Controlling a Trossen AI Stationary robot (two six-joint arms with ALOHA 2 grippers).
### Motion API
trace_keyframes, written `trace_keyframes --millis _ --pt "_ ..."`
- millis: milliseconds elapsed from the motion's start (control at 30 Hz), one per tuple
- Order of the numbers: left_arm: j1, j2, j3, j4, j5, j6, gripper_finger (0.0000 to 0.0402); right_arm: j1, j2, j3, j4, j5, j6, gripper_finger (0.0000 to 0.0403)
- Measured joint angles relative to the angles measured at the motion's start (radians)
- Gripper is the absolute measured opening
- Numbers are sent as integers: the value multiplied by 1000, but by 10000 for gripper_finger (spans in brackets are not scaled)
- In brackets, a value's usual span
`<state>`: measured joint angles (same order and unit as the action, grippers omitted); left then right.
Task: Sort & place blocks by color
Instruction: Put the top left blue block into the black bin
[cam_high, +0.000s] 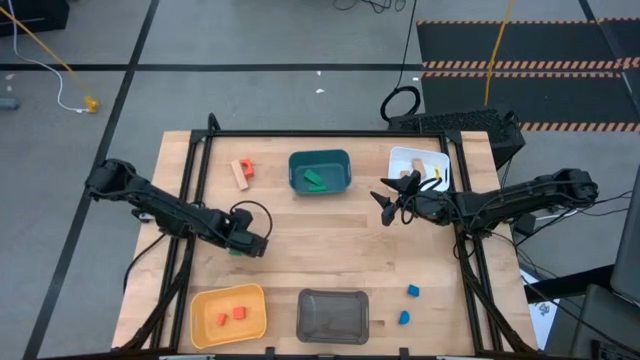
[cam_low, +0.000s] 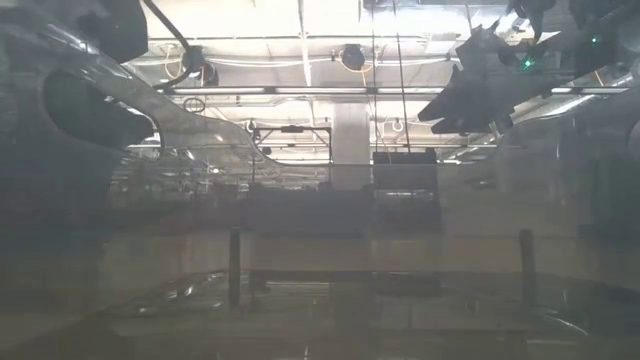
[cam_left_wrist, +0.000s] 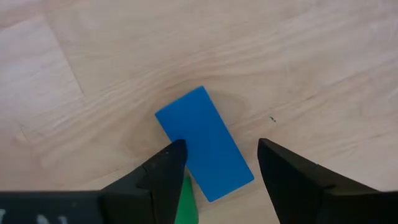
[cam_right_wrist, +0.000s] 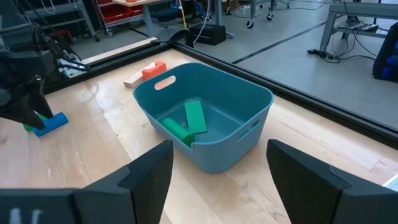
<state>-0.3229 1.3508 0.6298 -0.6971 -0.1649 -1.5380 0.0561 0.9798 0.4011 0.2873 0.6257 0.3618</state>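
- The left claw (cam_high: 250, 243) is low over the wooden desk (cam_high: 330, 235), on its left half, with its fingers (cam_left_wrist: 163, 171) spread apart and gripping nothing.
- A blue block (cam_left_wrist: 204, 143) lies flat on the desk directly between and just ahead of the left claw's fingers. One finger appears to touch or overlap its edge; the other stands clear of it.
- A green block (cam_left_wrist: 183, 200) shows as a sliver right beside the left claw's near finger, partly hidden under it.
- The right claw (cam_high: 388, 203) hangs above the desk's right half, its jaws parted and empty.
- The teal bin (cam_right_wrist: 205, 118) sits just ahead of the right claw, holding two green blocks (cam_right_wrist: 186, 121) lying against each other.
- A red-orange block (cam_high: 246, 167) and a tan block (cam_high: 238, 176) lie side by side on the desk, beyond the teal bin as seen from the right claw.
- The white bin (cam_high: 418, 165) stands close beside the right claw and holds tan pieces (cam_high: 425, 166).
- The yellow bin (cam_high: 229, 314) is at the near desk edge, toward the left claw's side, with two red-orange blocks (cam_high: 232, 316) inside.
- The grey bin (cam_high: 333, 316) stands beside the yellow bin; its contents cannot be made out.
- Two small blue blocks (cam_high: 408, 304) lie on the desk well apart from the right claw, toward the near edge.
- The low view shows nothing of the blocks clearly.
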Motion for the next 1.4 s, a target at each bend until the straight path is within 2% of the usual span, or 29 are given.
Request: trace_keyframes --millis 233,667,1067,1400 --pt "0 0 -1 6 1 -3 215 0 0 0 0 0 0 250" --pt "0 -43 -5 -8 16 -36 261 0 0 0 -1 0 0 250" --pt "0 -45 -4 -51 9 -58 261 0 0 0 -1 0 0 250" --pt "1 -2 -2 -32 -20 -61 238 0 0 0 0 0 0 250"
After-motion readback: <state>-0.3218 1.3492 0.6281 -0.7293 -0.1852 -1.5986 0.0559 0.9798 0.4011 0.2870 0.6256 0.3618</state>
